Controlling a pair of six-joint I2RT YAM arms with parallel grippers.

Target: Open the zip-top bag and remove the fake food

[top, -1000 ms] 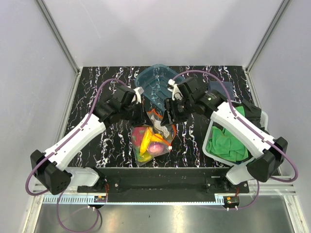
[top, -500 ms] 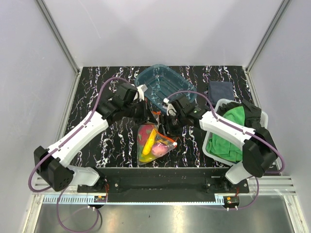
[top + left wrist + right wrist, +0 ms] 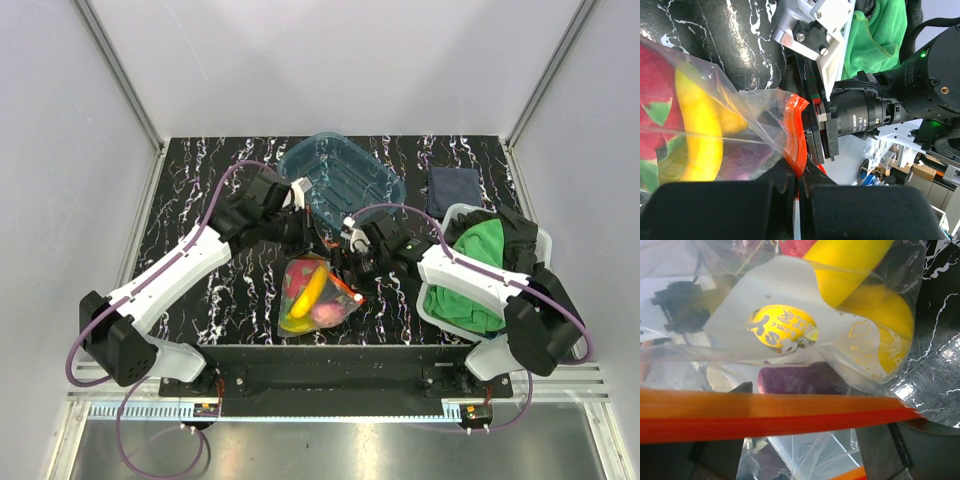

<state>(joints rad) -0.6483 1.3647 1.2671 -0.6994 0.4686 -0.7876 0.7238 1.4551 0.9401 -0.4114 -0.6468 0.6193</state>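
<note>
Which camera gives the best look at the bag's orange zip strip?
Right wrist: the zip strip runs across almost the whole frame, close up. Left wrist shows only a short curved stretch; the top view, just an orange sliver.

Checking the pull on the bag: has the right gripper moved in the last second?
Yes: the right gripper came toward the near edge, away from the teal tray, alongside the zip-top bag.

Yellow label (image 3: 782,329) on/in zip-top bag (image 3: 790,412), txt partly readable.
</note>
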